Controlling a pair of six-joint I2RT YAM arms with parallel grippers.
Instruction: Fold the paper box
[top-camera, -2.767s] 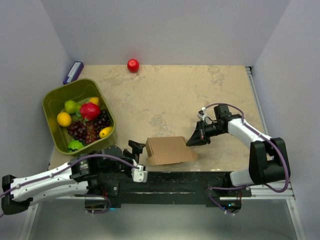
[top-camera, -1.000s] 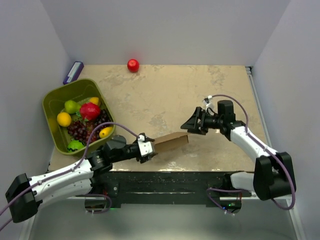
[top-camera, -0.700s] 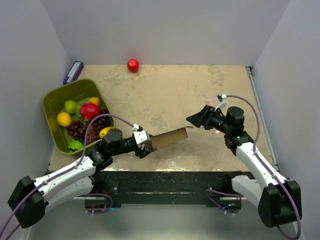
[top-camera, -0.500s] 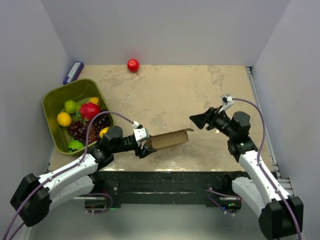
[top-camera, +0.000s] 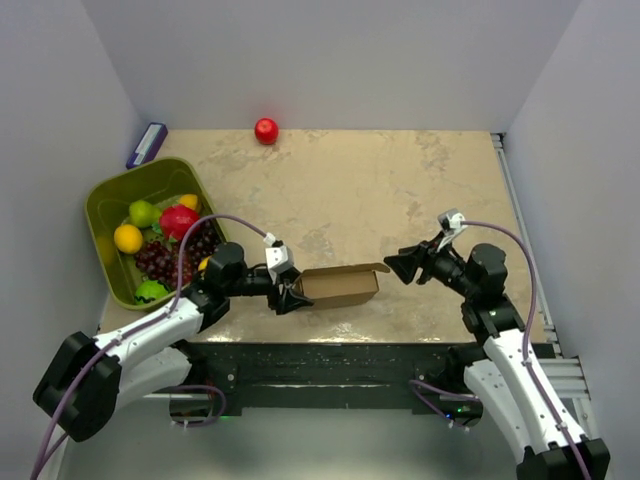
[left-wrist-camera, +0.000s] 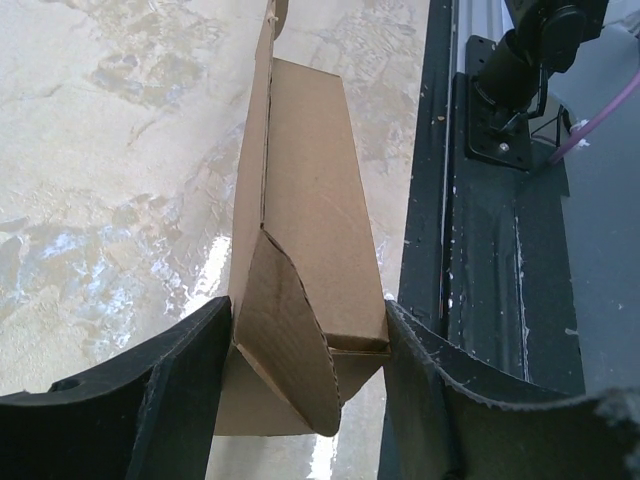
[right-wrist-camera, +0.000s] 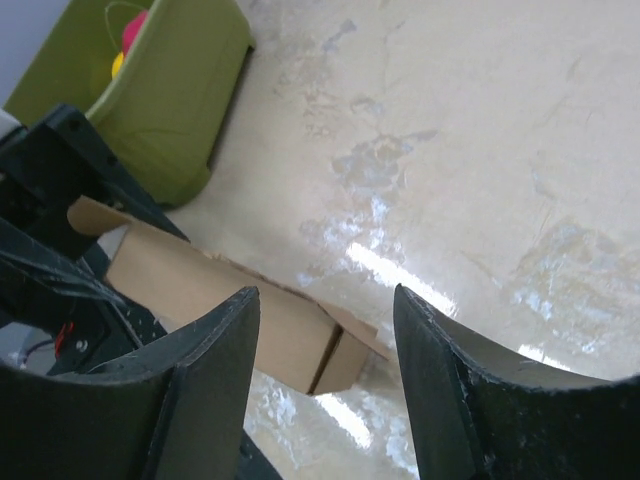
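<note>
**Asker:** Where does the paper box (top-camera: 340, 287) lie from you?

**Me:** On the tabletop (top-camera: 350, 180), close to its near edge, between my two hands. Its long axis runs left to right, across in front of me. My left hand (top-camera: 287, 297) is at its left end. My right hand (top-camera: 392, 268) is just beside its right end and apart from it.

**Asker:** Which hand has it?

**Me:** The left. From that wrist I see my fingers (left-wrist-camera: 175, 395) one on each side of the carton's end, both against the cardboard, with a loose end flap between them. I take that as clamped on the box. I cannot tell whether the box's underside rests on the tabletop or hangs just over it.

**Asker:** And the right?

**Me:** Its fingers (right-wrist-camera: 445, 390) are spread apart with nothing between them. It points leftward along the box's axis, at the open right end, where a small flap sticks out.

**Asker:** What does the next move turn on?

**Me:** As I judge it, on that line-up. The open end faces my right hand, so the right should work the flap while the left braces the other end. My left arm is stretched in from the lower left, low over the tabletop. My right arm is bent at the elbow, with the wrist turned in toward the box.
</note>
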